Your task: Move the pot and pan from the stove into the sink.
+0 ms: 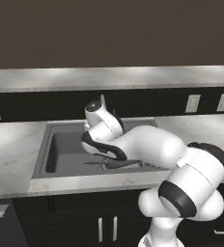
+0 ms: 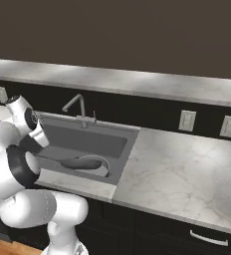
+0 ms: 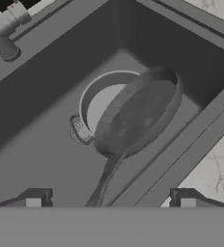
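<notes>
The dark grey sink [image 3: 46,72] [image 2: 87,139] [image 1: 65,144] holds both vessels. The pot [image 3: 100,99] [image 2: 104,168] sits on the basin floor beside the round drain [image 3: 81,129]. The shallow pan [image 3: 143,113] [image 2: 80,163] rests tilted on the pot's rim, its thin handle [image 3: 104,178] pointing toward my hand. My gripper [image 3: 110,198] hangs just above the handle's end, open, with the fingertips [image 3: 34,198] far apart and nothing between them. The stove is out of view.
A curved grey faucet [image 2: 75,104] [image 3: 7,29] stands at the sink's back edge. Marble counter [image 2: 182,169] [image 1: 12,144] runs on both sides. Wall outlets [image 2: 187,120] sit on the dark backsplash, with dark cabinets [image 1: 104,222] below.
</notes>
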Robot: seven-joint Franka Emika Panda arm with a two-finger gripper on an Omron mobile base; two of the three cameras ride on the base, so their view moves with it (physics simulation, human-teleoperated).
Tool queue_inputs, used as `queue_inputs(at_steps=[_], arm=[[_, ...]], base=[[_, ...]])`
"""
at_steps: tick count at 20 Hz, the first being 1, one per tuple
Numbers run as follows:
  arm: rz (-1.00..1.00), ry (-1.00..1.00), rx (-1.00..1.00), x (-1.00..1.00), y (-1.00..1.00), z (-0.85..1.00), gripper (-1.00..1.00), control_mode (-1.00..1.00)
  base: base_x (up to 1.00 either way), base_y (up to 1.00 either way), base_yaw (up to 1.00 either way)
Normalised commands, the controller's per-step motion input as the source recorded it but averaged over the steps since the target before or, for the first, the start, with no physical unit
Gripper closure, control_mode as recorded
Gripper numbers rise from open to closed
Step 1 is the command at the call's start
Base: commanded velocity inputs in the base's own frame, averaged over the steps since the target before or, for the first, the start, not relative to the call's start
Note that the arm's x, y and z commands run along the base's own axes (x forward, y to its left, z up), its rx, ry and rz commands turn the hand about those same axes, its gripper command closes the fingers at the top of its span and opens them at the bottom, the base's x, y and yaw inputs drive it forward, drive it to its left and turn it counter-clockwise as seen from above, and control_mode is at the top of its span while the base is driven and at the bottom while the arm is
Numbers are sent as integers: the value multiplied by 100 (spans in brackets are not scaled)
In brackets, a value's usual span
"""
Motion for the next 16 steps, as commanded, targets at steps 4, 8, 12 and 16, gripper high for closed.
queue_inputs(at_steps=[4, 8, 12, 16], arm=[[0, 0, -1, 1, 13, 22, -100, -100], [0, 0, -4, 50, 7, -6, -100, -100], [-1, 3, 0, -4, 9, 35, -100, -100], [0, 4, 0, -59, 7, 69, -100, -100]], base=[[0, 0, 0], [0, 0, 0], [0, 0, 0], [0, 0, 0]])
